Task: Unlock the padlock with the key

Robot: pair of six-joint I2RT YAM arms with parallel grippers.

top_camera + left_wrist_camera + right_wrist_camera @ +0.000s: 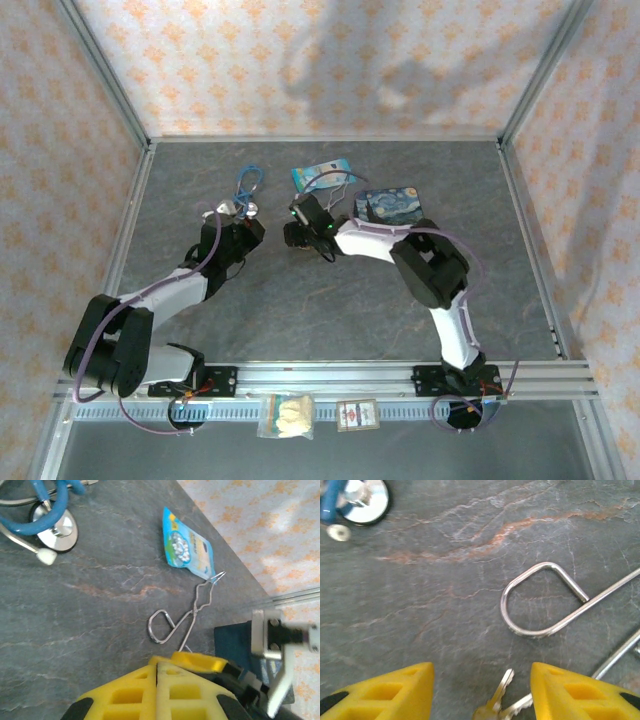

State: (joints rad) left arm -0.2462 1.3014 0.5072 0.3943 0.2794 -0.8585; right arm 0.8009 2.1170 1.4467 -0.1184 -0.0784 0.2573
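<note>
Both on the slotted aluminium rail (330,378): left arm (165,290) and right arm (455,335) are white shells with black joint housings, a lilac cable (472,255) looped along each, red wires (207,377) at the bases by that rail. Left gripper (156,665) and right gripper (481,672): yellow moulded fingers (172,692), square pockets, black backing.

- You get soft overhead light; a grey shadow crosses the back wall (400,80).
- Your wrist views blur low down; the stethoscope disc (365,495) glares.
</note>
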